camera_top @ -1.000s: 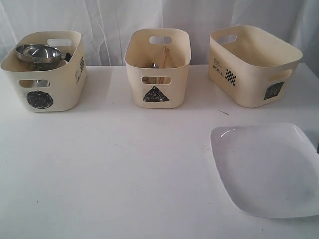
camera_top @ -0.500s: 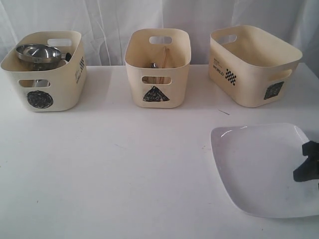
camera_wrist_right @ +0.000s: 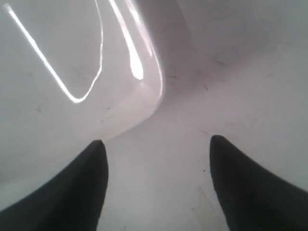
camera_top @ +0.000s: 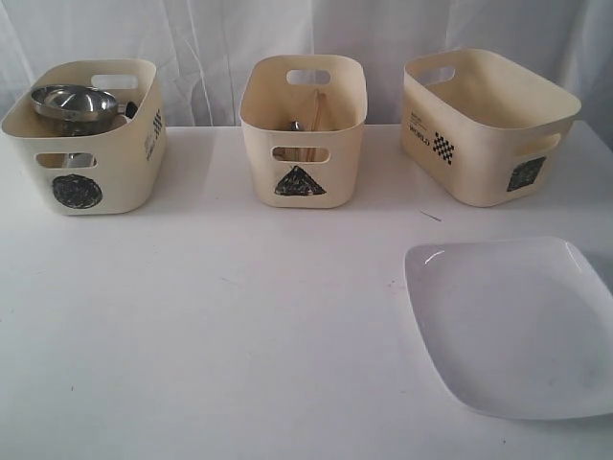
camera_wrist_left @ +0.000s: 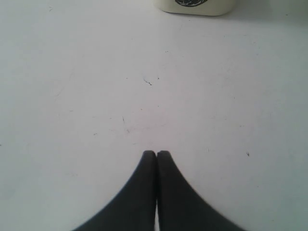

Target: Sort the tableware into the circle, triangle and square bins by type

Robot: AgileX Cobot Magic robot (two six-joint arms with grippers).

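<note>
Item: plate [camera_top: 512, 326], front right corner of the table [camera_top: 239, 326], unsorted. Right gripper [camera_wrist_right: 156, 139]: I had just spread its jaws wide, empty, by the plate's rim. Left gripper [camera_wrist_left: 156, 153]: closed, empty. I judged the pickup for the square bin [camera_top: 488, 125] was next.

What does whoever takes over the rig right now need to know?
Left gripper: shut, empty, over bare table.
Right gripper: open at a corner of the white plate, not gripping it.
Done: steel bowl in the circle bin; chopsticks in the triangle bin.
Left: the plate lies on the table in front of the square bin; nothing visible in that bin.
</note>
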